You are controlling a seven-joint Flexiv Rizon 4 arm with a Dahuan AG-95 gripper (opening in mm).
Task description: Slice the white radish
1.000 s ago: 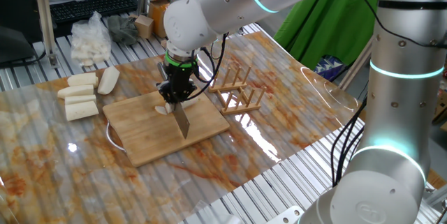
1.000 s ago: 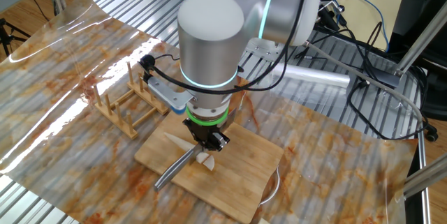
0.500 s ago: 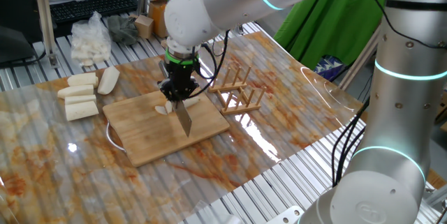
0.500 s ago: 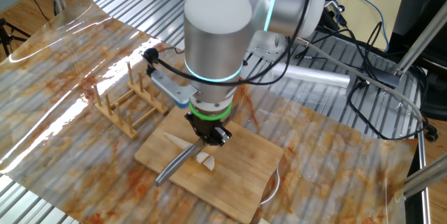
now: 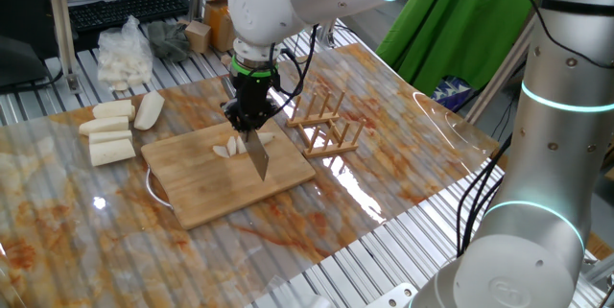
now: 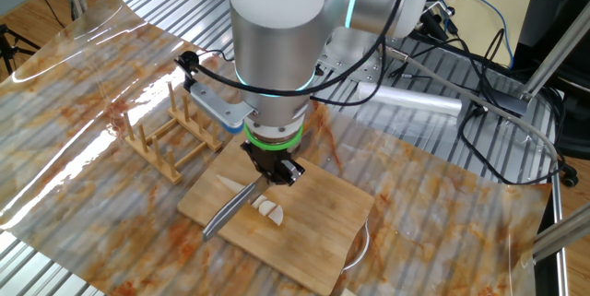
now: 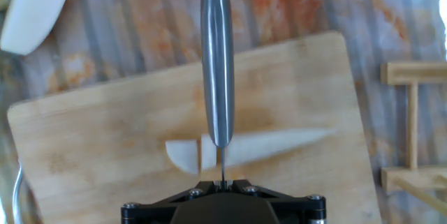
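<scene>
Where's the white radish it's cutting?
The white radish lies on the wooden cutting board, directly under the knife in the hand view, its pointed end toward the wooden rack.

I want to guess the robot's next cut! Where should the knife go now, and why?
Probably slide a little along toward the pointed end, then press down again. The end effector holds the silver metal knife lifted above the short tapered cream-white radish on the wooden cutting board. Only the blunt end is sliced; the long tapered part looks whole.
</scene>
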